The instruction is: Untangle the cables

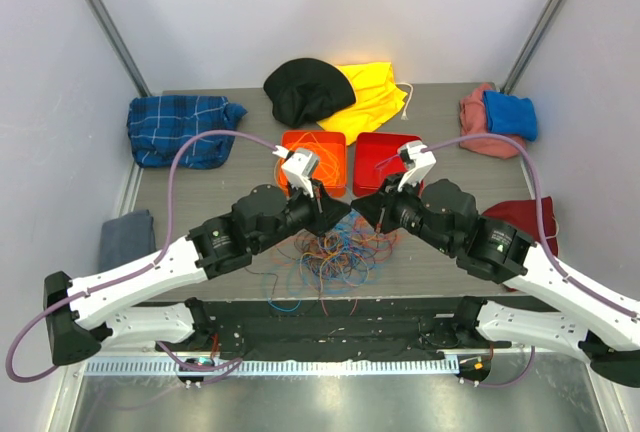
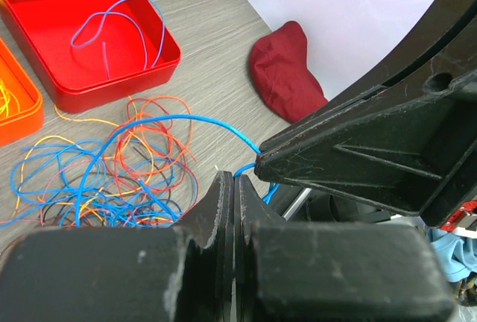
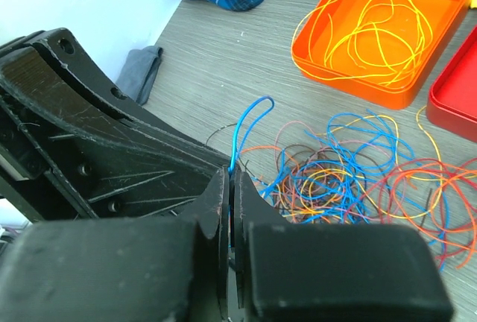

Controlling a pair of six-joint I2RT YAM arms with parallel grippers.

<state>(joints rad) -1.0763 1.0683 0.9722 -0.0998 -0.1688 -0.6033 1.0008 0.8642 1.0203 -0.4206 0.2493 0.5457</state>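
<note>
The left arm (image 1: 215, 242) and the right arm (image 1: 480, 237) are brought together over the middle of the grey surface (image 1: 200, 192), so that their jaws meet tip to tip high above the tangle of cables (image 1: 335, 252). The tangle is spread on the surface near the front edge, just in front of the two trays, and is made up of blue, orange, red and dark strands. The right jaws are pressed tight on a blue cable (image 3: 250, 117), which is seen in the right wrist view rising from the seam between them in a narrow loop. In the left wrist view the same blue cable (image 2: 171, 121) is seen arching up from the tangle to the point where the two pairs of jaws meet. The left jaws are closed flat against each other, but it cannot be told whether the cable is caught in them. An orange tray (image 1: 342, 147) filled with yellow cables (image 3: 373, 24) is set beside a red tray (image 2: 89, 87), in which a single blue strand (image 2: 119, 27) is laid. Folded cloths are placed around the edges of the surface: a plaid cloth (image 1: 180, 127), a black cloth (image 1: 305, 87), a yellow cloth (image 1: 375, 97) and a dark red cloth (image 2: 287, 72).
</note>
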